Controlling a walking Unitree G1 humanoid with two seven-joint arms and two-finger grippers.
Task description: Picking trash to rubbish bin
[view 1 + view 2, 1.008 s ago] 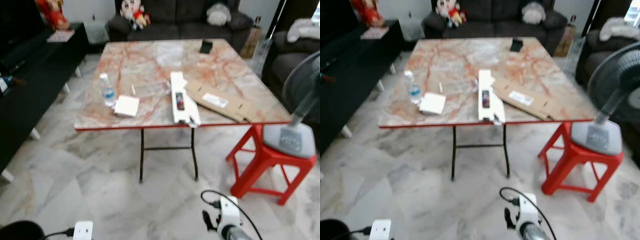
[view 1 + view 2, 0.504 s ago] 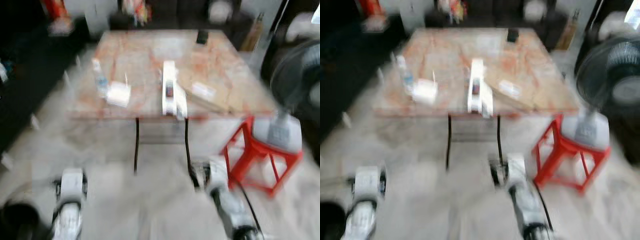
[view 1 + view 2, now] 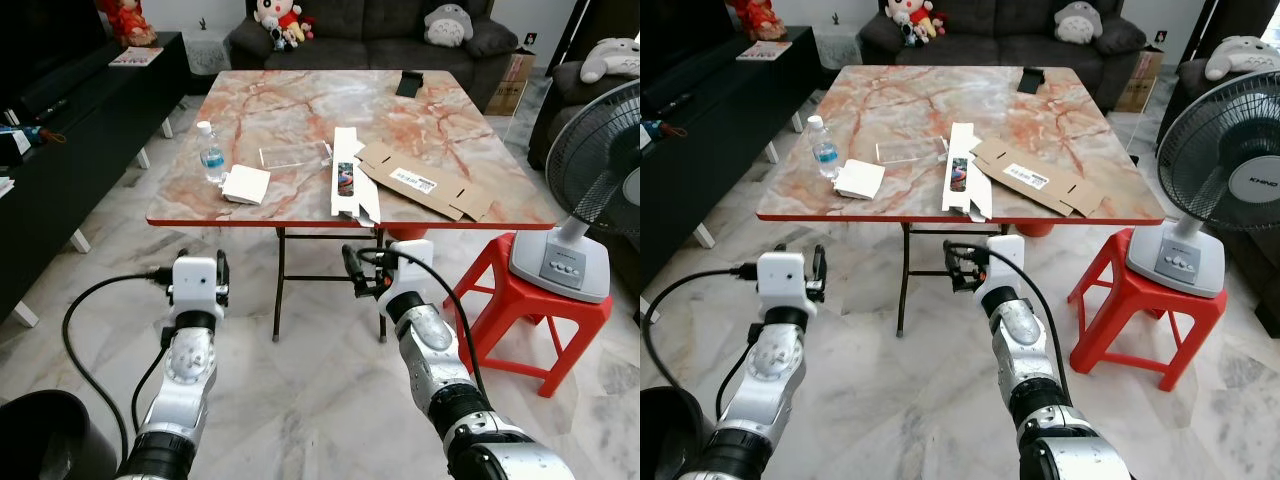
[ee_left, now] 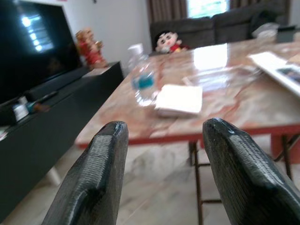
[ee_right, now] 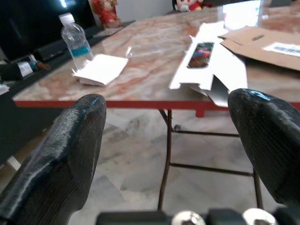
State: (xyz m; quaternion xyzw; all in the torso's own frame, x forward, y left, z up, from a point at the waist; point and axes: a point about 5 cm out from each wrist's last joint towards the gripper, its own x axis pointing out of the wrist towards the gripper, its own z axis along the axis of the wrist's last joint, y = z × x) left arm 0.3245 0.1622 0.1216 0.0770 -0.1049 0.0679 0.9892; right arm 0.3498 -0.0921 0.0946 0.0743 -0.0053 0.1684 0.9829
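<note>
On the marble-topped table [image 3: 290, 110] lie a small water bottle [image 3: 211, 165], a folded white paper [image 3: 247, 185], a clear plastic sheet [image 3: 290, 156], a long flattened white box [image 3: 350, 180] and a flat brown cardboard [image 3: 425, 182]. Both arms are raised in front of the table's near edge, slightly higher than its top. My left gripper [image 4: 164, 140] is open and faces the bottle [image 4: 142, 79] and the white paper [image 4: 180, 99]. My right gripper [image 5: 164, 117] is open, with the white box [image 5: 208, 65] ahead of it. Neither holds anything. A black bin [image 3: 40, 440] stands on the floor at lower left.
A fan [image 3: 600, 160] stands on a red stool [image 3: 520, 300] right of the table. A black TV cabinet [image 3: 70, 130] runs along the left. A dark sofa [image 3: 380, 30] with plush toys is behind the table. A black phone [image 3: 410, 85] lies at the table's far side.
Both arms have risen from the picture's lower edge to just in front of the table's near edge. The view, blurred half a second ago, is sharp and steady.
</note>
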